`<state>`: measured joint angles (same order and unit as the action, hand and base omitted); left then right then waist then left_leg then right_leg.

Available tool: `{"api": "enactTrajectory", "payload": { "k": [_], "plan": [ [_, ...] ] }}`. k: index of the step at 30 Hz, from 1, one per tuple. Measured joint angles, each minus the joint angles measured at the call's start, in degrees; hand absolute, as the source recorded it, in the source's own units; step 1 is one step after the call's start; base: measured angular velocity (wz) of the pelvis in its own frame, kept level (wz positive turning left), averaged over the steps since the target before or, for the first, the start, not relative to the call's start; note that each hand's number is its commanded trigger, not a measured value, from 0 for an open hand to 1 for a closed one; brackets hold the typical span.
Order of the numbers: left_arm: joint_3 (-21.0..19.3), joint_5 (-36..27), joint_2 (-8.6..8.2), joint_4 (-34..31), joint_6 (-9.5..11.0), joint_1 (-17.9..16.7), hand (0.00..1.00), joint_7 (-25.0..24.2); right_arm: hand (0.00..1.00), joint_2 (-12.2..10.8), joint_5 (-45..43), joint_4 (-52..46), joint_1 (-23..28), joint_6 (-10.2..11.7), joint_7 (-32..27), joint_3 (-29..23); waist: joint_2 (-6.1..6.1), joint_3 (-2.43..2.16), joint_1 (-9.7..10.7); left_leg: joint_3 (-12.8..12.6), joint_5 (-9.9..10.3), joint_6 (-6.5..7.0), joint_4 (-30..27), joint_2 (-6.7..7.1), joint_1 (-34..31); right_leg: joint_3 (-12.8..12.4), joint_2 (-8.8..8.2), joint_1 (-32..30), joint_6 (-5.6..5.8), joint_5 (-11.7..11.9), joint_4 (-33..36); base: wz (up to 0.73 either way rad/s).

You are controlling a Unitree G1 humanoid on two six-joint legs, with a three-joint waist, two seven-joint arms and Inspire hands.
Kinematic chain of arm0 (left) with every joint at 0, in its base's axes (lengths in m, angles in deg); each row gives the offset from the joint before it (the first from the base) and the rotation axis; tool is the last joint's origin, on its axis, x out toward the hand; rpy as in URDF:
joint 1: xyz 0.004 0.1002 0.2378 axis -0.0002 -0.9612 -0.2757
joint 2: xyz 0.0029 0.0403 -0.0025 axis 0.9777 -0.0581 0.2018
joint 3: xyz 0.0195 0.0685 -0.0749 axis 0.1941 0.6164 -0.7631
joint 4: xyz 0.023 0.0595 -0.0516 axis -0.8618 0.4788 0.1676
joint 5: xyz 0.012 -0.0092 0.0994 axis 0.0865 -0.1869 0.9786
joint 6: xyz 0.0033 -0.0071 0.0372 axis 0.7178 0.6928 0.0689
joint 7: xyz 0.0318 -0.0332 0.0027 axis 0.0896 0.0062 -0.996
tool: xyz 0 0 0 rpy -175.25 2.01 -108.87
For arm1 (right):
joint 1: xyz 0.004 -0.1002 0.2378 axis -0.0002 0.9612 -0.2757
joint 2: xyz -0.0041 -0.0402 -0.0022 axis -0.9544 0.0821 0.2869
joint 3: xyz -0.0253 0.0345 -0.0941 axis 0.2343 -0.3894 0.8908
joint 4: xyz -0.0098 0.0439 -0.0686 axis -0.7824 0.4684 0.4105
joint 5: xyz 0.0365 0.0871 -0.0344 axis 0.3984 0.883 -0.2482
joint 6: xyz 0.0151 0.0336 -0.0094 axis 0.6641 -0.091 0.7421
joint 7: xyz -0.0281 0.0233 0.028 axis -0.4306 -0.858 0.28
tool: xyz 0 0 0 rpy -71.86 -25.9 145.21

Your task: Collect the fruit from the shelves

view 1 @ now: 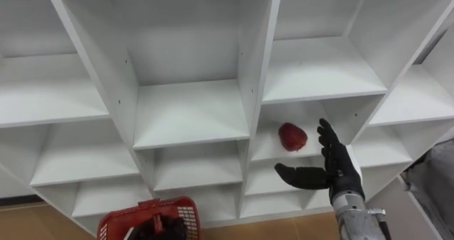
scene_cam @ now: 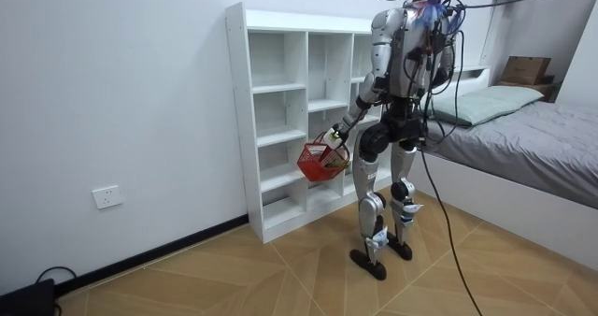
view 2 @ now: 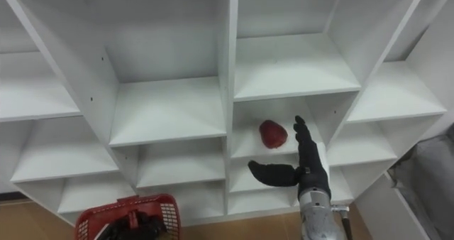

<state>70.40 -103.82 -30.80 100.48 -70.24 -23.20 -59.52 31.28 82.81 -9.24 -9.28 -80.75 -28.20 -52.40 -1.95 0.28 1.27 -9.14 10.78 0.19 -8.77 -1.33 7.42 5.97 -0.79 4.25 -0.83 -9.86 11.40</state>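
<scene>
A red fruit (view 1: 292, 136) lies on a middle shelf of the white closet (view 1: 186, 116), in the compartment right of centre. My right hand (view 1: 339, 167) is open just in front of and below that fruit, thumb spread to the left, fingers straight and pointing up, not touching it. At the bottom left hangs a red plastic basket (view 1: 113, 227). My left hand (scene_cam: 339, 138) is curled round its handle, and dark things lie inside the basket. In the room view I stand upright facing the closet (scene_cam: 271, 73), with the basket (scene_cam: 320, 162) at hip height.
The other closet compartments in view hold nothing. A vertical divider (view 1: 254, 91) stands just left of the fruit's compartment. A bed (scene_cam: 533, 138) with a grey cover lies at the room view's right, a cardboard box (scene_cam: 526, 69) behind it. Wooden floor lies below.
</scene>
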Motion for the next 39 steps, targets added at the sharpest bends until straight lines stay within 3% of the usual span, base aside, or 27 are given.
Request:
{"api": "enactTrajectory", "payload": {
  "k": [8,17,20,24,31,39],
  "plan": [
    [-0.23,2.70,0.41,-0.08,-0.01,-0.61,1.00,-0.08,0.00,0.22,-0.15,0.34,0.02,0.00,-0.93,-0.07,-0.24,-0.27,-0.11,0.45,0.01,-0.02,-0.10,0.00,0.14,0.58,-0.01,0.81,-0.01,0.05,-0.76,0.03],
    [-0.45,5.91,1.56,-0.35,-0.01,-1.20,1.00,-2.67,0.00,0.64,1.64,4.96,-1.54,0.32,-2.22,-1.41,-0.34,0.23,-0.66,1.62,0.14,0.06,-0.79,0.08,-0.95,2.12,-0.36,0.36,-0.01,-0.01,-0.60,0.06],
    [-0.84,8.06,1.62,-1.11,-0.02,-1.15,1.00,-2.97,0.00,1.05,1.89,9.14,-4.13,0.32,-2.15,-2.19,-0.28,0.34,-1.51,2.00,0.13,0.06,-1.10,0.07,-2.42,2.43,-0.63,-1.00,-0.11,-0.03,-0.50,0.05],
    [-1.01,10.41,1.87,-2.58,-0.02,-0.40,1.00,-2.82,0.00,3.42,3.38,15.46,-9.60,0.33,-2.95,-2.19,-0.40,0.38,-1.68,3.36,0.11,0.07,-2.78,0.18,-6.12,3.62,-0.99,-3.24,-0.19,0.01,0.46,0.17],
    [-1.08,14.90,2.20,-2.69,-0.17,-0.20,1.00,-2.78,0.00,5.08,5.15,17.43,-14.62,0.34,-4.52,-2.30,-0.81,0.44,-2.67,4.50,0.04,0.03,-3.25,0.31,-9.07,4.69,-1.02,-5.62,-0.25,-0.02,0.69,0.08],
    [-1.11,15.77,2.58,-2.21,-0.45,3.68,1.00,-2.92,0.00,5.94,6.13,24.87,-21.96,0.58,-4.88,-2.69,-1.44,0.74,-3.34,6.93,0.04,0.04,-7.19,0.09,-16.43,7.74,-1.88,-11.24,-0.36,-0.10,3.60,0.18]
  ]
}}
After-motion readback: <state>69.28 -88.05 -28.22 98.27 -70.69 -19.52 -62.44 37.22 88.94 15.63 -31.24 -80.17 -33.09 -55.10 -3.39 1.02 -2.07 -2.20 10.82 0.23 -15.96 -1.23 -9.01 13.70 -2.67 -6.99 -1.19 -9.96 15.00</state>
